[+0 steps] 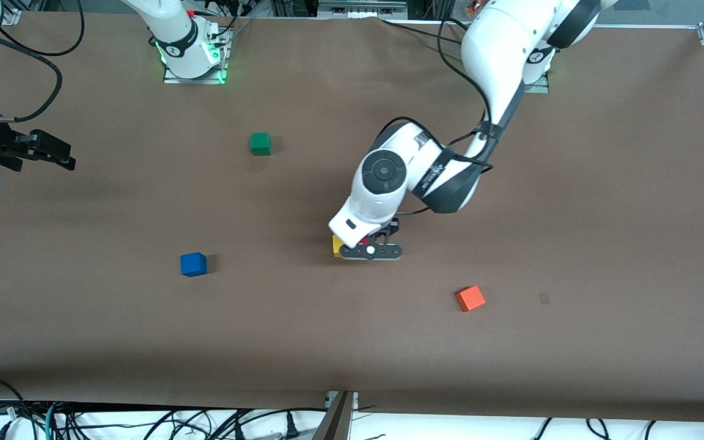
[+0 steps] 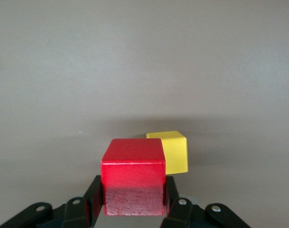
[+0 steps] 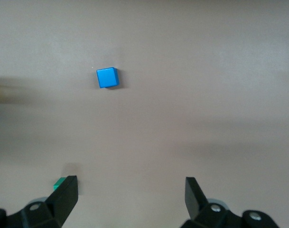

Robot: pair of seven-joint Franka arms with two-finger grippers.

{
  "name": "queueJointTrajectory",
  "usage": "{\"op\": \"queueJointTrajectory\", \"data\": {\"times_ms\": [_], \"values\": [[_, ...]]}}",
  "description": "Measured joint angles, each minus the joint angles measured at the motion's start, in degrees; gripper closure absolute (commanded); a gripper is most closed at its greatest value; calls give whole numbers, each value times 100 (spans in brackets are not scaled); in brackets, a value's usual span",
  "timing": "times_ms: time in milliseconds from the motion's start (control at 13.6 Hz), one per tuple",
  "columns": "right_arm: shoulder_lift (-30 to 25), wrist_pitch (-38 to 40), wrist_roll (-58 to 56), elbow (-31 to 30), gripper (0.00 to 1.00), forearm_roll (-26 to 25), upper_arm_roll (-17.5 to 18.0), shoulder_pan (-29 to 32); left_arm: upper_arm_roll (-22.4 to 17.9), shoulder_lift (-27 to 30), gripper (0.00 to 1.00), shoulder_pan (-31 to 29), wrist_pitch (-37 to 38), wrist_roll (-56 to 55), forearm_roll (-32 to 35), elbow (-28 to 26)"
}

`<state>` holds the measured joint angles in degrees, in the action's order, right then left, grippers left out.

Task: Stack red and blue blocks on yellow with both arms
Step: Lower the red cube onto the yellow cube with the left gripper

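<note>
Left wrist view shows the left gripper [image 2: 134, 202] with fingers pinching the red block [image 2: 133, 175] just beside the yellow cube [image 2: 172, 151], apparently lining up the stack, while the waiting right gripper [image 3: 130, 197] hangs spread, well apart from the blue block [image 3: 107, 77].

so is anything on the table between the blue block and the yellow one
No. In the front view, bare table runs from the blue block to the yellow block.
</note>
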<state>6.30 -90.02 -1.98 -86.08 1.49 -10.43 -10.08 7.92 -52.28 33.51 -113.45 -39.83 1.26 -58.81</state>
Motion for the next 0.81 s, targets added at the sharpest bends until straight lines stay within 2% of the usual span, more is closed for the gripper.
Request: {"op": "queueJointTrajectory", "data": {"times_ms": [295, 811], "values": [[47, -193, 3, -1, 0, 33, 1, -45, -10, -324, 100, 69, 6, -126, -1, 284], [347, -331, 3, -3, 0, 239, -39, 26, -20, -460, 100, 109, 28, -309, -155, 517]]}}
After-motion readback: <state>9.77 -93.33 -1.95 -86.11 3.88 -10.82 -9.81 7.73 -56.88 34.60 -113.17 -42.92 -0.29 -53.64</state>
